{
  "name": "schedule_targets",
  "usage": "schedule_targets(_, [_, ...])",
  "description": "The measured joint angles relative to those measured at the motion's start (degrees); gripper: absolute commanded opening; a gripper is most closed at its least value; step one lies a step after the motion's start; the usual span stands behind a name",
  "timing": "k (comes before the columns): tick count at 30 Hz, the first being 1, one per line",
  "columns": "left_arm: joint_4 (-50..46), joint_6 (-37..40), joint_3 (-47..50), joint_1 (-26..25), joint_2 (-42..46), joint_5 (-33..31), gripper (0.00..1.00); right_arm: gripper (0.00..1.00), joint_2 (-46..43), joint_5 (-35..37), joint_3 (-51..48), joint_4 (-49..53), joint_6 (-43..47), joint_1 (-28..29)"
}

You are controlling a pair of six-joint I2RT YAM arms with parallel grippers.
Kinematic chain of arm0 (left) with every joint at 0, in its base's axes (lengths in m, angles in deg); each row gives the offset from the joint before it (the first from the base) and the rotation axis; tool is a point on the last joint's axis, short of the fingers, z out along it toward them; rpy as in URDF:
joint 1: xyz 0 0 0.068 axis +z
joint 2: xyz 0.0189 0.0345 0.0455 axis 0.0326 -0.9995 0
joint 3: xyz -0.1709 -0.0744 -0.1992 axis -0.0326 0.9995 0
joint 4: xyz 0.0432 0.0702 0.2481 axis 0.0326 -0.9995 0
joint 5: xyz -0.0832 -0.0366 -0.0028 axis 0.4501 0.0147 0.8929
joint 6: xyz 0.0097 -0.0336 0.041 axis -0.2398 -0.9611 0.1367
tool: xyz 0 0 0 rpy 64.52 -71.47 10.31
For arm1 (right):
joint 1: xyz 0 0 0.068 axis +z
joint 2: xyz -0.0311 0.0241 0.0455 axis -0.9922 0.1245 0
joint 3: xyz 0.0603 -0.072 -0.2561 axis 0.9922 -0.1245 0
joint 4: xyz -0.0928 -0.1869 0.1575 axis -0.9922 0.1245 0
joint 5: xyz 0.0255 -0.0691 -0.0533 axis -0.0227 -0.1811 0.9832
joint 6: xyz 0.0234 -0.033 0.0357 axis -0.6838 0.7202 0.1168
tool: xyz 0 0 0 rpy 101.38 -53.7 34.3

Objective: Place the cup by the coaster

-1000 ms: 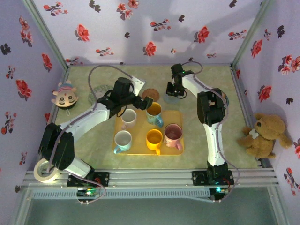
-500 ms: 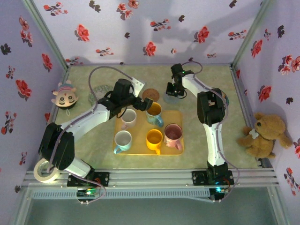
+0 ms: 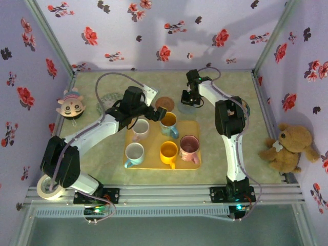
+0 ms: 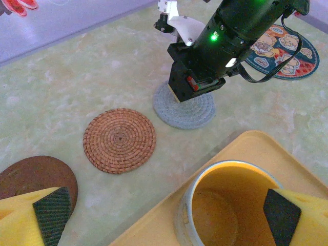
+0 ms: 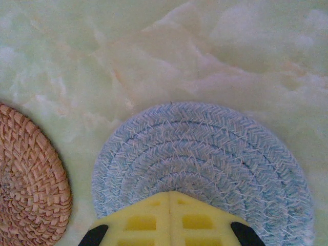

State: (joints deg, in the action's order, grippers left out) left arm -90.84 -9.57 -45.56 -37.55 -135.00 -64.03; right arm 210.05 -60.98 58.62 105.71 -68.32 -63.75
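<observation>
Left wrist view: the left gripper (image 4: 166, 220) hangs wide open and empty over the yellow-lined cup (image 4: 230, 205) at the tray's (image 4: 266, 148) far edge. Closing now would meet only air, above the cup's lip. The right gripper (image 4: 197, 84), shut on nothing, crowds the blue coaster (image 4: 184, 110). Pale green marbled table (image 4: 77, 77), floral walls (image 3: 154, 31).

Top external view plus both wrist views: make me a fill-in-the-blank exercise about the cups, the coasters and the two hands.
The yellow tray holds ___ cups. The shut right hand is over the pale ___ coaster. The left hand is wide ___ above the yellow-lined cup.
Missing words: five; blue; open.
</observation>
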Motion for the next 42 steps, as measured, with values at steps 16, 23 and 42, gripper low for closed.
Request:
schedule_targets(16, [0.0, 0.0, 0.0, 0.0, 0.0, 0.0, 1.00, 0.18, 0.0, -0.9, 3.4, 2.6, 0.5, -0.1])
schedule_targets(23, [0.0, 0.0, 0.0, 0.0, 0.2, 0.0, 1.00, 0.26, -0.1, -2.6, 4.2, 3.5, 1.0, -0.6])
schedule_targets(42, [-0.1, 4.3, -3.8, -2.5, 3.3, 1.9, 1.00, 0.65, -18.1, 0.9, -0.3, 10.0, 5.7, -4.9])
